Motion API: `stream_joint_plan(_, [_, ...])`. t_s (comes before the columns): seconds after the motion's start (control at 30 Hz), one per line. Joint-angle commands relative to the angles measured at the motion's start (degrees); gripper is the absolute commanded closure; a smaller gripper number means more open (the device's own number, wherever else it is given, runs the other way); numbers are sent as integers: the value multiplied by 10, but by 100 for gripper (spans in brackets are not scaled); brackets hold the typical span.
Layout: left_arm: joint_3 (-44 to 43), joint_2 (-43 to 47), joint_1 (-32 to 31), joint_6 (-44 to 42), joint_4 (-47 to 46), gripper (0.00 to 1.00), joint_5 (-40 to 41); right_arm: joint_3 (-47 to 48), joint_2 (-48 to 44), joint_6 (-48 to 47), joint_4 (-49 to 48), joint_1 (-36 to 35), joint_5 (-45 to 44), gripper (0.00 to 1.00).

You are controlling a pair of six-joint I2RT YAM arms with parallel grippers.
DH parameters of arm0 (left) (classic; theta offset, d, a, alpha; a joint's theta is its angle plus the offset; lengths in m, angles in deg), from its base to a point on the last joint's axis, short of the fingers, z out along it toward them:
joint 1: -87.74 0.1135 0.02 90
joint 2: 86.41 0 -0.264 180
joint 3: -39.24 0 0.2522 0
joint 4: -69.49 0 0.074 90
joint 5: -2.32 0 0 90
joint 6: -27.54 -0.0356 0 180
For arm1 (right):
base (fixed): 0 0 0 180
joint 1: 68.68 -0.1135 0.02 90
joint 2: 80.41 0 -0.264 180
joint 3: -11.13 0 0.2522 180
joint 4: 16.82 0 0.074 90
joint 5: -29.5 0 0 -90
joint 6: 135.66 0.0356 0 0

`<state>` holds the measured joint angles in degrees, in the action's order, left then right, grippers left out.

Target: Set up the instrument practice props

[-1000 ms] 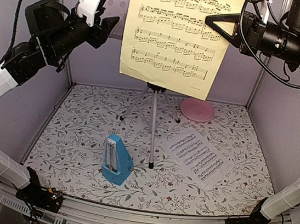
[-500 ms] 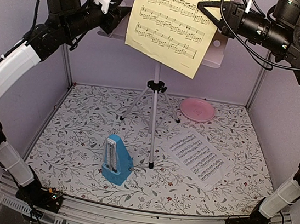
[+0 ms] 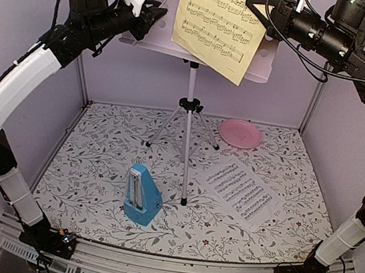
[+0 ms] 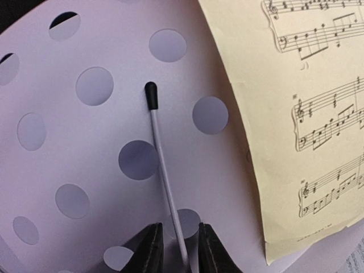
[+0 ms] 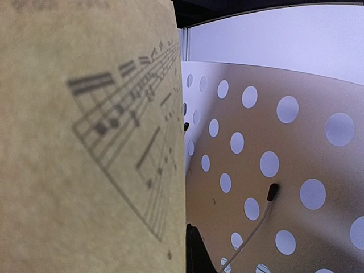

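Observation:
The pale perforated music stand (image 3: 151, 40) stands on silver tripod legs (image 3: 186, 140) at the back middle. My right gripper (image 3: 253, 8) is shut on the yellow sheet (image 3: 217, 23) and holds it against the stand's front. In the right wrist view the sheet (image 5: 68, 170) fills the left half and hides one finger. My left gripper (image 4: 179, 233) is open at the stand's left part (image 4: 102, 142), its fingers on either side of a thin white retainer rod (image 4: 162, 165). The white sheet (image 3: 239, 190) lies flat on the table. The blue metronome (image 3: 142, 195) stands front left of the tripod.
A pink round plate (image 3: 240, 133) lies at the back right of the floral table mat (image 3: 99, 159). Lilac walls close off the left, back and right. A second retainer rod (image 5: 256, 224) shows on the stand in the right wrist view.
My right gripper has carried the yellow sheet up and back, onto the stand's face. My left gripper has risen and moved right to the stand's left part.

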<state>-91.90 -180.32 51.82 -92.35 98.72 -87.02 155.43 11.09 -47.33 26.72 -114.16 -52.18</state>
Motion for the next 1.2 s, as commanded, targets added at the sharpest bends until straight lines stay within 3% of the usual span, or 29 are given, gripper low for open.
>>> stream_joint_plan(0.0, [-18, -9, 7, 4, -6, 82, 0, 13, 9, -16, -22, -3, -31, 100])
stream_joint_plan(0.13, [-3, 1, 5, 8, -32, 100, 0, 13, 13, -20, -22, -3, -36, 100])
stream_joint_plan(0.4, [66, 36, 4, 36, -108, 100, 8, 14, 18, -27, -34, -3, -81, 100])
stream_joint_plan(0.63, [196, 90, 1, 52, -265, 100, -1, 14, 24, -32, -45, -3, -90, 100])
stream_joint_plan(1.17, [165, 56, -2, 50, -254, 100, -53, 40, 62, -26, -89, -5, -60, 100])
